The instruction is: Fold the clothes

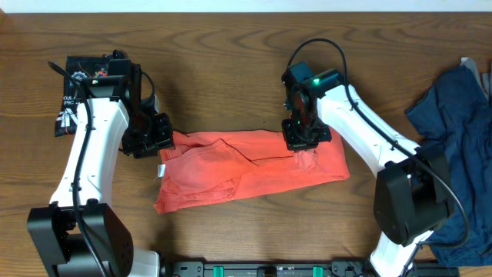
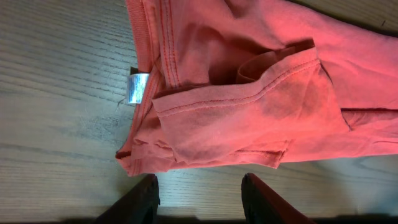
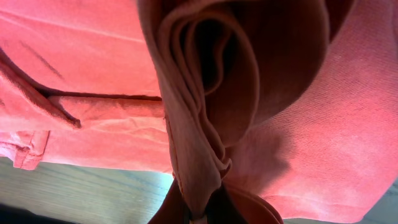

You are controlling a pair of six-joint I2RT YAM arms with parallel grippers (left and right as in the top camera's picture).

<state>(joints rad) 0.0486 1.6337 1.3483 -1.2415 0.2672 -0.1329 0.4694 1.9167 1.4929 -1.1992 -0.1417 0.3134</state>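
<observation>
The orange-red T-shirt (image 1: 246, 169) lies partly folded across the table's middle, its print hidden. My left gripper (image 1: 151, 143) is open and empty at the shirt's left edge; in the left wrist view its fingers (image 2: 199, 196) straddle bare wood just short of the shirt's hem (image 2: 249, 118) and white label (image 2: 137, 87). My right gripper (image 1: 305, 141) is shut on a bunched fold of the orange-red shirt (image 3: 205, 124) near its upper right part, fabric pinched between the fingers (image 3: 202, 208). A navy blue T-shirt (image 1: 457, 123) lies crumpled at the right edge.
A dark printed garment (image 1: 77, 96) lies at the far left behind my left arm. The table's back edge (image 1: 231, 8) runs along the top. A black rail (image 1: 269, 269) runs along the front edge.
</observation>
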